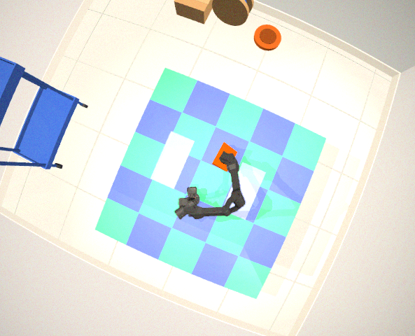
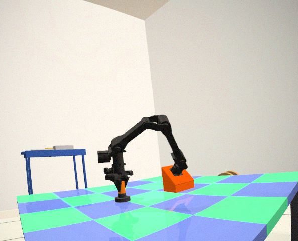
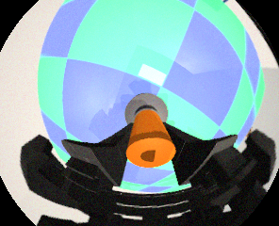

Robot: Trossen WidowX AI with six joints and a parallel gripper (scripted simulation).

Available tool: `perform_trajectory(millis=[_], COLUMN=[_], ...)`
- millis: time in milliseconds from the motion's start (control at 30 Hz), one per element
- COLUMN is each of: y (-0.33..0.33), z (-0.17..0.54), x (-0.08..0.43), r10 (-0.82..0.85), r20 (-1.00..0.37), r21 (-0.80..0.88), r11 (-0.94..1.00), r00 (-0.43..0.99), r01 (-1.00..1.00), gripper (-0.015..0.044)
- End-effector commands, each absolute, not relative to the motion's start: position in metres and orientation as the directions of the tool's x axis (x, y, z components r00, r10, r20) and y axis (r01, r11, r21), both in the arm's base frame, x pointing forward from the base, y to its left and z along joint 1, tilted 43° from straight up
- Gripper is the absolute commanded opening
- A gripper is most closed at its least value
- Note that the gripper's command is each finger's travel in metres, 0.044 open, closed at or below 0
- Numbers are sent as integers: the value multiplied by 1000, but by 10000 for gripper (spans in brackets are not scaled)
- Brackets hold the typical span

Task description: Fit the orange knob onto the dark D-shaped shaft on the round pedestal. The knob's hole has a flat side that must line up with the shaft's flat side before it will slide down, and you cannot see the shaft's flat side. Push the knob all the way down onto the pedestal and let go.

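Note:
The orange knob (image 2: 122,187) (image 3: 150,132) is a tapered cone standing upright over the round dark pedestal (image 2: 122,199) (image 3: 146,100). A short dark section shows between the knob's lower edge and the pedestal's wide disc; I cannot tell whether it is shaft or part of the pedestal. My gripper (image 2: 121,190) (image 3: 147,125) points down and is shut on the knob, a finger on each side. In the wrist view the knob's upper end faces the camera, with a dark D-like mark in it. The shaft's flat side is hidden. In the top view the arm covers knob and pedestal.
The arm's base sits on an orange wedge block (image 1: 224,148) (image 2: 184,188) on the checkered table (image 1: 241,112) (image 2: 143,223). The arm arches from there to the pedestal. A blue cart (image 1: 48,126) (image 2: 53,153) stands beyond the table.

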State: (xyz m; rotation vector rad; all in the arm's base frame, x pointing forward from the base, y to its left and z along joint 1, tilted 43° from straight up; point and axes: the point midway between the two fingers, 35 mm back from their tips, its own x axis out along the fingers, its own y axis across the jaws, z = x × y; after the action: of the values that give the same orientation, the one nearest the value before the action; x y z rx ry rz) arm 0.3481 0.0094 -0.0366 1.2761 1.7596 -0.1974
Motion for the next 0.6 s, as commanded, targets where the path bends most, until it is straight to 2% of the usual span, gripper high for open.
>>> perform_trajectory(millis=[0,200,567], y=[9,9,-6], z=[-36,-36,-21], x=[348,348,352], r10=[668,668,666], r20=[-743,-743,-745], r21=[364,364,363], r11=[449,449,450], r00=[-36,-36,-35], r01=[816,816,816], gripper=[289,440,440])
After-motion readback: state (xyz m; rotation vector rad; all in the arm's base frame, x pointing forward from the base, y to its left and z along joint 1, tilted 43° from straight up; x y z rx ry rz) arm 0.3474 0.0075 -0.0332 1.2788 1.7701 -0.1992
